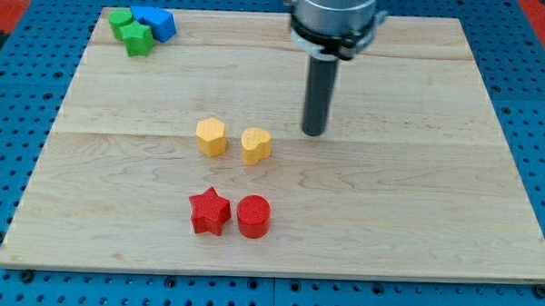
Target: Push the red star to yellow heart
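The red star (209, 211) lies low in the middle of the wooden board, touching or nearly touching a red cylinder (253, 216) on its right. The yellow heart (255, 145) sits above them near the board's centre, with a yellow hexagon (211, 136) just to its left. My tip (314, 132) rests on the board to the right of the yellow heart, a short gap away, and well above and right of the red star.
A green block (131, 32) and a blue block (155, 23) are bunched at the board's top left corner. The board (435, 177) lies on a blue pegboard surface; the arm's body hangs over the top edge.
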{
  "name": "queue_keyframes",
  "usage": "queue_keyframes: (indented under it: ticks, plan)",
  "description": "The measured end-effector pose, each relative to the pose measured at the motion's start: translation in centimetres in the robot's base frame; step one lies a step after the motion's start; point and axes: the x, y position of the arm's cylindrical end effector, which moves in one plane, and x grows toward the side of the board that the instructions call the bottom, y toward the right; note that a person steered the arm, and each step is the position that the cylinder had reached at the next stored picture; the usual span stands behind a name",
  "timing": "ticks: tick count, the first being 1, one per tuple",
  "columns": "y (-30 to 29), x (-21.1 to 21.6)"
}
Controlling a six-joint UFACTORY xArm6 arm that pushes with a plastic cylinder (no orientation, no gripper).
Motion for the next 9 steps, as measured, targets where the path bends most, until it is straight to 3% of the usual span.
queue_keyframes:
  ticks: [1, 2, 3, 4, 5, 6, 8, 9]
  plan:
    - [-3.9, 0.4]
    - [-3.3, 3.5]
    - [-0.1, 2.6]
    - [5.5, 6.5]
    - [8.9, 13.6]
    - [4.6, 19.4]
    - [-11.1, 17.6]
    - [-11.1, 11.7]
